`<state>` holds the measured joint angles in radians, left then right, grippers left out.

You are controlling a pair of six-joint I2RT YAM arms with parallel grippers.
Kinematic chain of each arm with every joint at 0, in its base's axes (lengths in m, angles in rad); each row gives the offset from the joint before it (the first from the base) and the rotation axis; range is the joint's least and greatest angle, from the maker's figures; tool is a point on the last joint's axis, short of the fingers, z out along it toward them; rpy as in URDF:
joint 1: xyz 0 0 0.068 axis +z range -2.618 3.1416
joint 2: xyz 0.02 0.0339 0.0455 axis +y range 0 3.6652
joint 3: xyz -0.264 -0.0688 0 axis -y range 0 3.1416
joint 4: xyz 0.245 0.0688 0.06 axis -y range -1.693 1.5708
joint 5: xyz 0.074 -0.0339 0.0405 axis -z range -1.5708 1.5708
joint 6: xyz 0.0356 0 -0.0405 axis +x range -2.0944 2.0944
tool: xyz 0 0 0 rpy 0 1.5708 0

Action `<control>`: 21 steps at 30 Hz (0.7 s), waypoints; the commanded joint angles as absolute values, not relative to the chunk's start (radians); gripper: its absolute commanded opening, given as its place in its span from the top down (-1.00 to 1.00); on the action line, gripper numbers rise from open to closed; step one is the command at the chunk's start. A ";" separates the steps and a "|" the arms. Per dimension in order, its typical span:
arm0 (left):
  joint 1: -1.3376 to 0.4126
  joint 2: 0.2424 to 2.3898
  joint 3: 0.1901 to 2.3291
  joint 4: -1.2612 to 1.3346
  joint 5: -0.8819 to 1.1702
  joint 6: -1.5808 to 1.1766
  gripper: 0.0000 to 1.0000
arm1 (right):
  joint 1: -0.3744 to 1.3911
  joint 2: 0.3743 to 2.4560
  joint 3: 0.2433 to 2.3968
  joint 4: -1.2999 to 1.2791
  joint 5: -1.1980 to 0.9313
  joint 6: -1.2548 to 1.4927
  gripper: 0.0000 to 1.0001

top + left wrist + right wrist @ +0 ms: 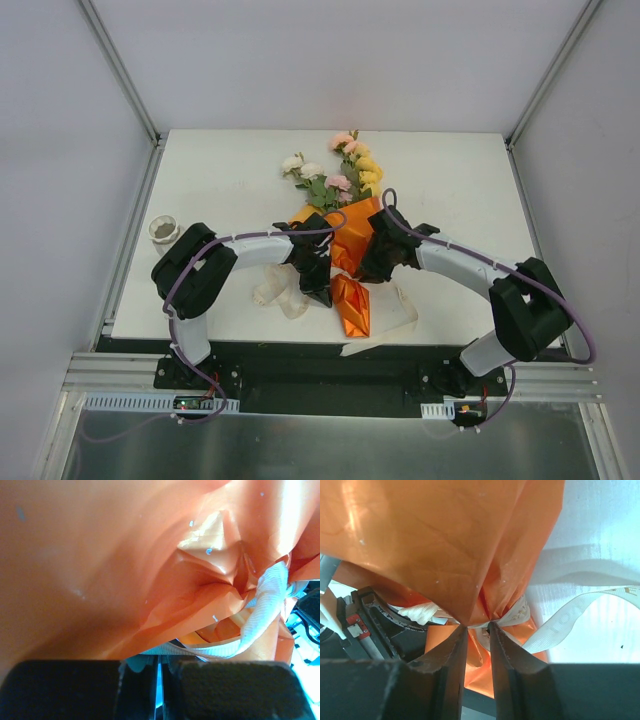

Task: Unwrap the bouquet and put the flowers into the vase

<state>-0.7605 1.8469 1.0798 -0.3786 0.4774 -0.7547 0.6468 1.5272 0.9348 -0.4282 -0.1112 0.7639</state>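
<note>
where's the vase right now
In the top view the vase stands at the table's left edge, beside the left arm's elbow, well apart from the bouquet at centre.

The bouquet lay in the middle of the table, its flowers toward the far edge and the tip of its cone toward the near edge. The left gripper sat at its left side and the right gripper at its right, with the ribbon trailing rightward near the front edge. The vase stood well apart, at the table's left edge.
</note>
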 commanded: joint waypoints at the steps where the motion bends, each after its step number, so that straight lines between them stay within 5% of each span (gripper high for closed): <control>1: -0.770 1.839 1.097 -0.380 0.474 -0.742 1.00 | 0.646 1.531 0.916 -0.471 -0.110 0.874 0.45; 21: -0.775 1.824 1.097 -0.382 0.495 -0.730 1.00 | 0.597 1.542 0.902 -0.420 -0.147 0.997 0.28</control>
